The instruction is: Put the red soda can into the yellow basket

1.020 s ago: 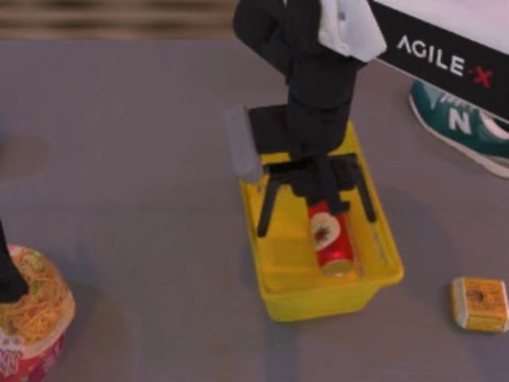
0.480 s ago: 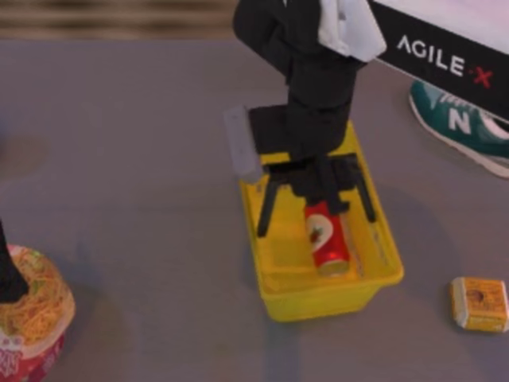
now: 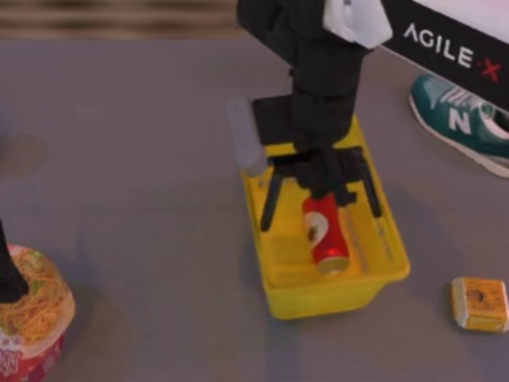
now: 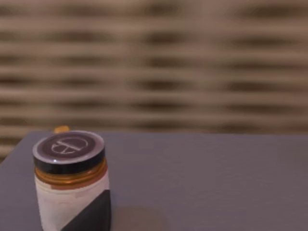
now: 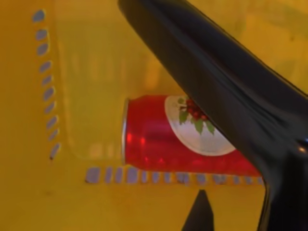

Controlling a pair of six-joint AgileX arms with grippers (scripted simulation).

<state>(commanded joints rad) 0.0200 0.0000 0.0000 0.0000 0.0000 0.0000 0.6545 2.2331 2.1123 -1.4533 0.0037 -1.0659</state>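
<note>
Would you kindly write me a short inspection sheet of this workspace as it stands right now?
Surface: grey table, bare to the left of the basket.
Job's things: red soda can lies on its side inside the yellow basket, against one slotted wall.
Clutter: noodle cup at the table's left; teal sneaker and small yellow box at its right; dark-lidded jar in the left wrist view.
Grippers: right gripper above the basket, open, apart from the can; left arm parked at the left edge, its gripper partly in view.
Cables: nothing seen.
Surroundings: slatted beige backdrop.
</note>
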